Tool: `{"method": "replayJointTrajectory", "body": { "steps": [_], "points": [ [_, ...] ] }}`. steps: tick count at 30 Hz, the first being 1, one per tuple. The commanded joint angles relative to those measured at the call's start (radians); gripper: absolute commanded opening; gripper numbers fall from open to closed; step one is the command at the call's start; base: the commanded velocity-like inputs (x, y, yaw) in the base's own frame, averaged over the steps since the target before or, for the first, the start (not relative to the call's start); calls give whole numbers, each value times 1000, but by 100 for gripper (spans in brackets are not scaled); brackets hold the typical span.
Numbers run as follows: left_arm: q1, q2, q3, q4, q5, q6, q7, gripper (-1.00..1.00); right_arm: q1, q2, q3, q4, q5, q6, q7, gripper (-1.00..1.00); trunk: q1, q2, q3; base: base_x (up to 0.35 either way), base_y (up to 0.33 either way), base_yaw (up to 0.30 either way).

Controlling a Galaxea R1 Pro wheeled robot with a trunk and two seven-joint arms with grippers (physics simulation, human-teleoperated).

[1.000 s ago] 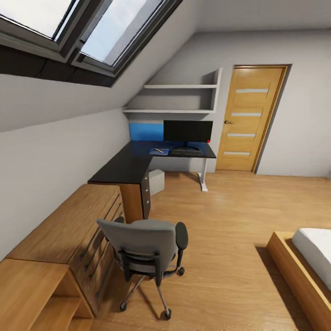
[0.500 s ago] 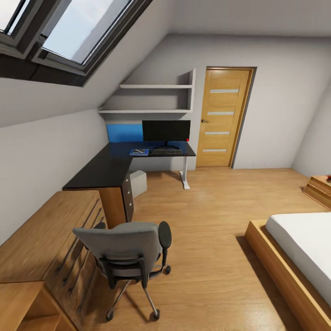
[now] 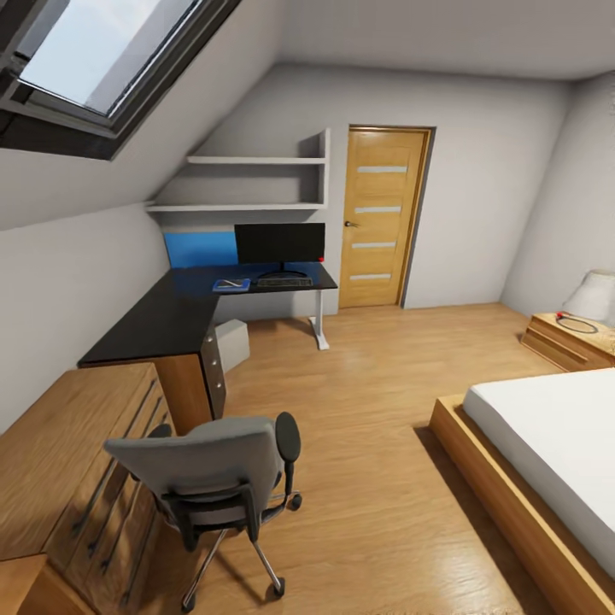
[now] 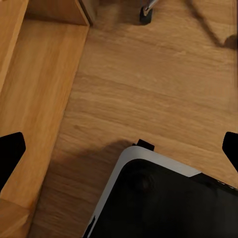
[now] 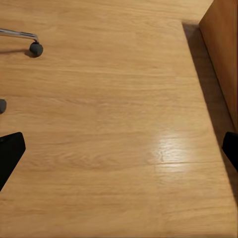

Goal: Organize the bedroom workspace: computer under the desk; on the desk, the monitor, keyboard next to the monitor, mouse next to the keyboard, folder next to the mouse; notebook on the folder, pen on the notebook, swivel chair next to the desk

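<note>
Below both grippers lies bare wood floor; the left gripper [image 4: 119, 148] and right gripper [image 5: 119, 148] are spread wide, holding nothing. Ahead, the chair [image 3: 213, 478] stands by a wooden chest [image 3: 77, 461]. Farther off, the desk [image 3: 162, 320] carries monitor [image 3: 279, 243], keyboard [image 3: 284, 281] and folder [image 3: 231, 284]; the computer [image 3: 232, 342] sits beneath.

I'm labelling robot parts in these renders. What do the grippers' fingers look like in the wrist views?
Little of them shows. In the left wrist view, the left gripper appears as two flat black fingers at the picture's edges, plain, with no markings or cables. The right gripper looks the same: matte black fingers with angled tips.
</note>
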Motion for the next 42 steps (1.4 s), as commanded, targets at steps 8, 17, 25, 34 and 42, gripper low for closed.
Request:
{"method": "replayJointTrajectory", "body": {
  "steps": [8, 17, 25, 34, 42],
  "points": [
    [-1, 1, -9, -2, 5, -3, 8, 100, -1, 1, 9, 2, -2, -3, -5, 100, 1, -2, -2, 0, 42, -123],
    [-1, 1, -9, -2, 5, -3, 8, 100, -1, 2, 10, 2, -3, -2, -6, 100, 1, -2, -2, 0, 125, -32],
    [-1, 1, -10, -2, 3, -3, 8, 100, -1, 6, 10, 2, -3, -1, -6, 100, 1, -2, -2, 0, 37, -4],
    [-1, 1, -9, -2, 2, -3, 8, 100, -1, 6, 11, 2, -3, -1, -7, 100, 1, -2, -2, 0, 196, 0],
    [-1, -1, -9, -9, 2, -4, 8, 100, 0, 6, 11, 3, -2, -3, -5, 100, 1, -2, -2, 0, 39, 0]
  ]
}}
